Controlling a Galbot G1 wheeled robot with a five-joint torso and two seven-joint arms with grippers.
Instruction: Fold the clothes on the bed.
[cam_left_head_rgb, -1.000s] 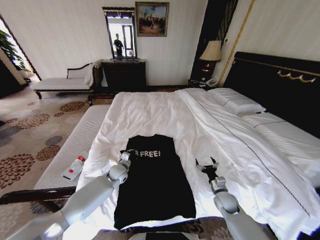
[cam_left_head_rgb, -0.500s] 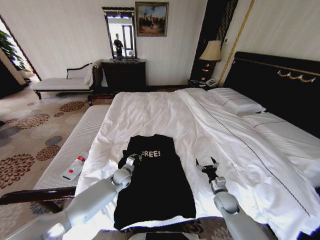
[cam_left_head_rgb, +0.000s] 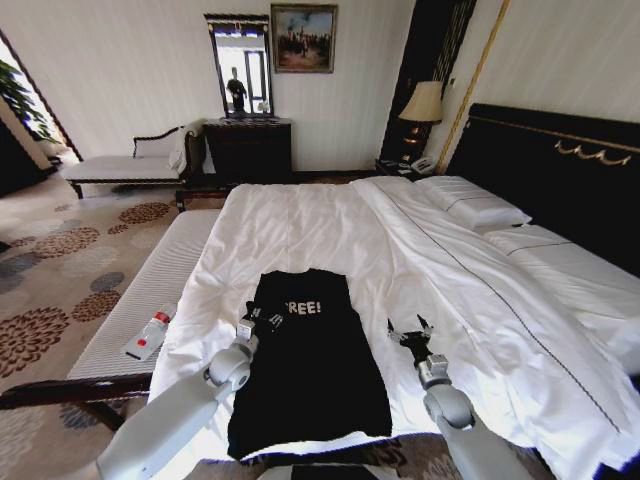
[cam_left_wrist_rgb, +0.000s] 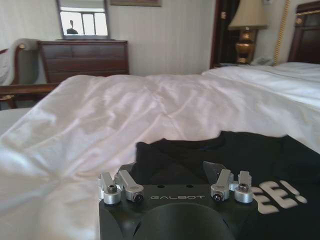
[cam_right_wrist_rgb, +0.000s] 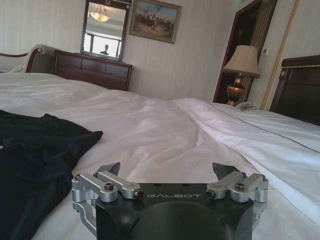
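The clothes, a black T-shirt (cam_left_head_rgb: 315, 370) with white "FREE!" lettering, lie flat as a narrow strip on the near part of the bed (cam_left_head_rgb: 300, 225), sleeves tucked in. My left gripper (cam_left_head_rgb: 256, 320) hovers low at the shirt's left shoulder edge, its jaws open over the black cloth (cam_left_wrist_rgb: 280, 155), just beside the lettering. My right gripper (cam_left_head_rgb: 409, 328) stands open above the bare white duvet, a short way right of the shirt (cam_right_wrist_rgb: 30, 145), and holds nothing.
A white-cushioned bench (cam_left_head_rgb: 150, 290) runs along the bed's left side with a red-capped bottle (cam_left_head_rgb: 150, 335) on it. Pillows (cam_left_head_rgb: 475, 205) and the dark headboard (cam_left_head_rgb: 560, 170) are at the right. A dresser (cam_left_head_rgb: 248, 148) and chaise (cam_left_head_rgb: 125, 165) stand against the far wall.
My left gripper reached in over the shirt's left shoulder, then drew back a little to its edge. The right gripper shifted only slightly. The shirt's left edge now lies slightly further in, over part of the "F".
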